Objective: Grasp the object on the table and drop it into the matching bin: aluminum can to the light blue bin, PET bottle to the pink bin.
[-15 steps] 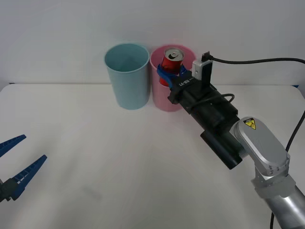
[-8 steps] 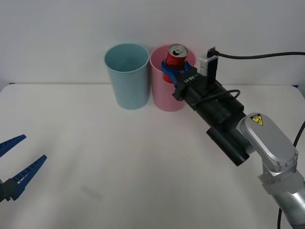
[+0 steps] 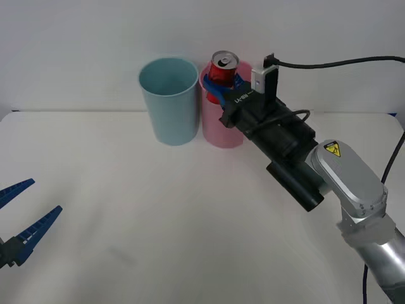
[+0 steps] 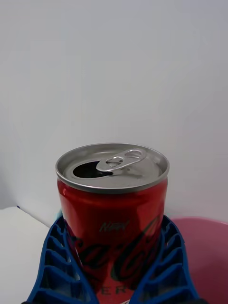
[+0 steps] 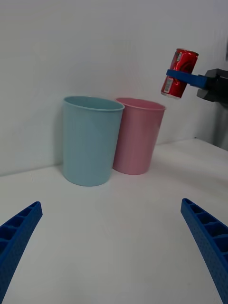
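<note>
A: Where is the aluminum can sitting?

B: It is hanging in the air, off the table, clamped between the blue ribbed fingers of the right gripper. In the front view it is showing above the rim of the pink bin. In the left wrist view the can is tilting slightly, above and apart from the pink bin, toward that bin's side away from the light blue one.

A: Can top?

B: The silver top is facing up, its pull tab lying flat beside the dark opening. The fingers are gripping the red wall on both sides below the top.

A: Bins?

B: The light blue bin is standing upright on the table, just beside the pink bin on the robot's left of it; I cannot tell if they are touching. Both are sitting near the table's far edge, against the white wall.

A: Left arm?

B: The left gripper is waiting low at the near left of the table, its fingers spread wide apart with nothing between them, well apart from both bins.
</note>
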Controlling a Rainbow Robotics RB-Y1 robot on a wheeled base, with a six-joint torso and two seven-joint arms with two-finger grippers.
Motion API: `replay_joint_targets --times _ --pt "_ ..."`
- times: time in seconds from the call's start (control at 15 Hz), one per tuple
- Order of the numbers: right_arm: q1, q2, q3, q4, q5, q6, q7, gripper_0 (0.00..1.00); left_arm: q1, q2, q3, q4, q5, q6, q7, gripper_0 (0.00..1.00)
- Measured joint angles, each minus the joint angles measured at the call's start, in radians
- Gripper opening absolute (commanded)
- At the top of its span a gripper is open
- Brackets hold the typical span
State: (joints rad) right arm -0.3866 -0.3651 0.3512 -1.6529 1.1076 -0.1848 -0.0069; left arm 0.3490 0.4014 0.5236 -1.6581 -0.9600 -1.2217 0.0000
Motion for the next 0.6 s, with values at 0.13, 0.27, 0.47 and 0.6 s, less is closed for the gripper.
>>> replay_joint_targets --times 0.13,0.27,0.47,0.6 --pt "-0.064 0.0 0.021 0.059 0.0 -0.002 0.004 0.0 0.0 0.0 0.0 0.0 0.0 0.0 0.0 1.0" --pt "-0.123 0.009 0.041 0.11 0.0 -0.002 0.002 0.0 0.0 0.0 0.0 0.0 0.0 0.0 0.0 1.0" --pt "-0.196 0.048 0.057 0.196 0.0 -0.002 0.008 0.0 0.0 0.0 0.0 0.0 0.0 0.0 0.0 1.0" --pt "-0.253 0.08 0.065 0.258 0.002 -0.002 0.018 0.0 0.0 0.0 0.0 0.0 0.0 0.0 0.0 1.0"
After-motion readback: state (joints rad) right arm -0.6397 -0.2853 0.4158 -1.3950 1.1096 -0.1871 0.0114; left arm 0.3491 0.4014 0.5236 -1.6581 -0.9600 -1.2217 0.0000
